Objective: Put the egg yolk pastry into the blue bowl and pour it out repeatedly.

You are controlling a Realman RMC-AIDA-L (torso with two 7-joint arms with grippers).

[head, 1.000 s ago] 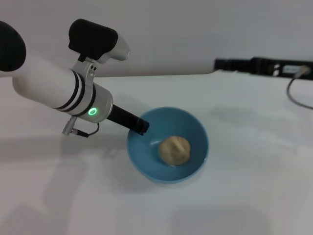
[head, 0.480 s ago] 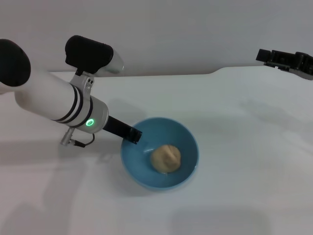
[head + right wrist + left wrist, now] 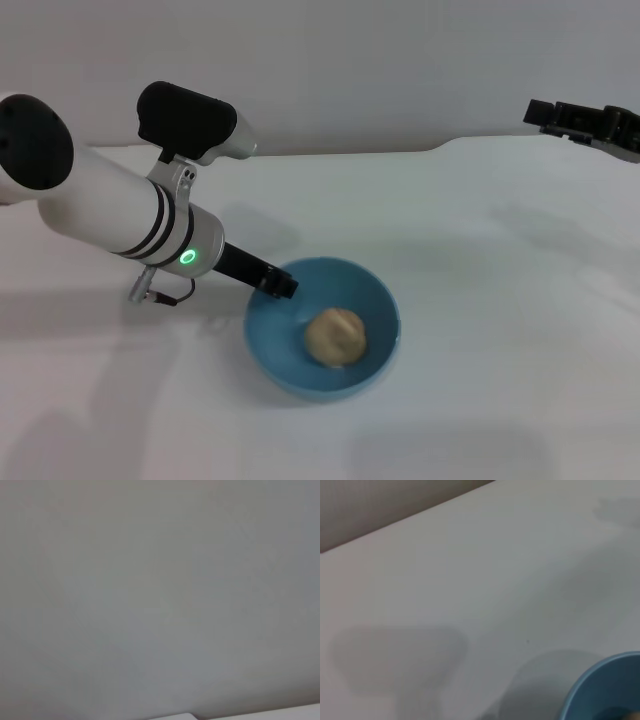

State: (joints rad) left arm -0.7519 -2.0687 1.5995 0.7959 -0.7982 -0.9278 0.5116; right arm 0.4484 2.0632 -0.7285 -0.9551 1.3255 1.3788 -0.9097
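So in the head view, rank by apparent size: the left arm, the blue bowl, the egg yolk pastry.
1. left arm, though it is nearest the camera, which inflates it
2. blue bowl, its rim next to the left gripper
3. egg yolk pastry, lying inside the bowl

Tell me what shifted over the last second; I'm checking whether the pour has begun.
The left gripper, at the rim of the blue bowl, drew the bowl nearer and slightly leftward. The right gripper pulled off to the far right edge. The egg yolk pastry remains inside the bowl, which sits upright, so no pour yet.
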